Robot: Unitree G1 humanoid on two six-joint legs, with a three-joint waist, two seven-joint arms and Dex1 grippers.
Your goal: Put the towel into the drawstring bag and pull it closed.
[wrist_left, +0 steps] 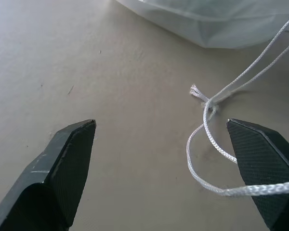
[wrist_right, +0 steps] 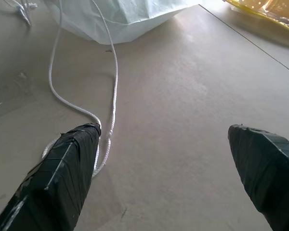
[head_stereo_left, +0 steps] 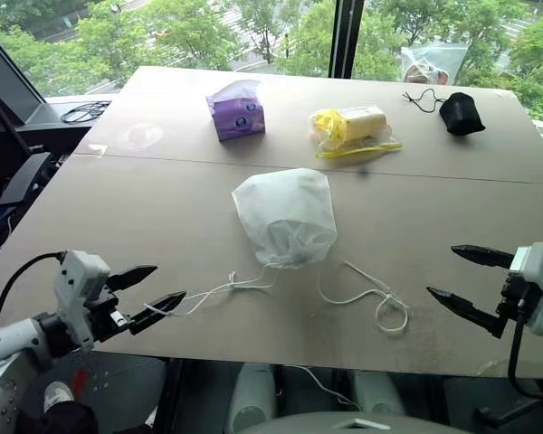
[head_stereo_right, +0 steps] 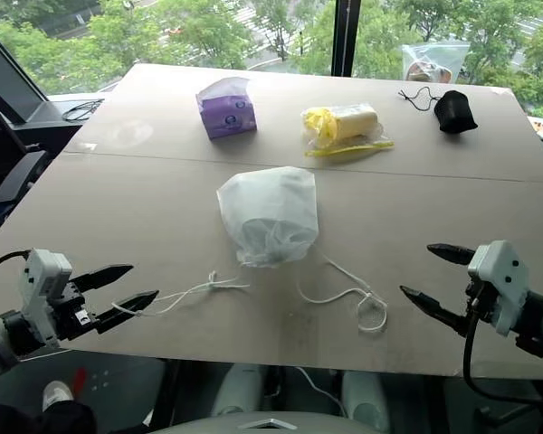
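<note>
From the head camera, the drawstring bag [head_stereo_left: 284, 217] sits at mid-table, bulging, its mouth gathered toward the near edge; the towel cannot be made out, and is presumably inside. Two white cords trail from that mouth, one toward each near corner. The left cord [head_stereo_left: 219, 291] runs out to the left gripper [head_stereo_left: 154, 291], whose fingers are spread wide and hold nothing — the cord's free end lies just at the lower fingertip. The right cord [head_stereo_left: 380, 300] ends in a loop well short of the right gripper [head_stereo_left: 452, 276], also spread and empty. The left wrist view puts the left cord's knot [wrist_left: 209, 102] just ahead of the spread fingers, its tail crossing one finger [wrist_left: 265, 163], the line running straight back to the bag. In the right wrist view, the loop lies beside one finger [wrist_right: 62, 173], off to that side rather than between the two. By my judgement the left arm is the nearer, if any further tightening is needed.
</note>
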